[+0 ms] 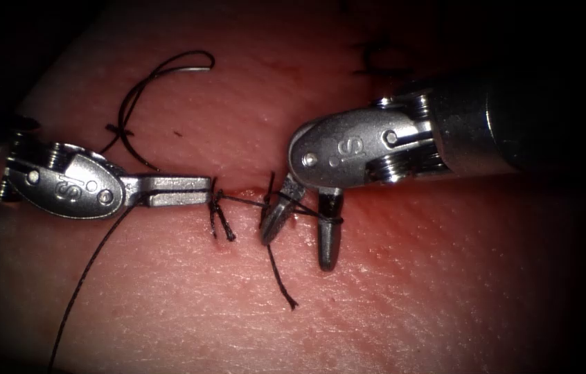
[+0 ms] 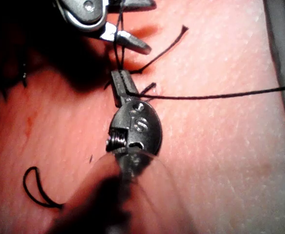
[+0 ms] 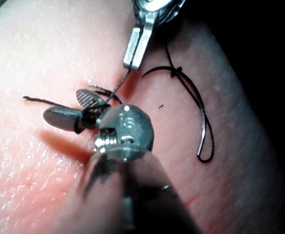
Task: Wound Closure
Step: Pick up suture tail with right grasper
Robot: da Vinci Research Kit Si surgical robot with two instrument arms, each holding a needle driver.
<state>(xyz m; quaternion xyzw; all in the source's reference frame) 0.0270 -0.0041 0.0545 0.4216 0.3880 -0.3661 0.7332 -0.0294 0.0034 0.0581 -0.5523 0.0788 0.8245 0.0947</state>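
We see the shiny metal left tool (image 1: 199,191) pinched shut on the thin black thread (image 1: 241,200) right at the cut (image 1: 244,188). The right tool (image 1: 301,232) has its two jaws spread wide, with thread looped around them. The curved needle (image 1: 168,69) lies loose on the bumpy pink tissue (image 1: 411,277), up and slightly left of the cut.

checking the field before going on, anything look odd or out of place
One thing: the needle lies loose on the tissue, up and left of the cut, held by neither tool. The left tool is shut on the thread; the right tool is open, thread wound round one of its fingers.
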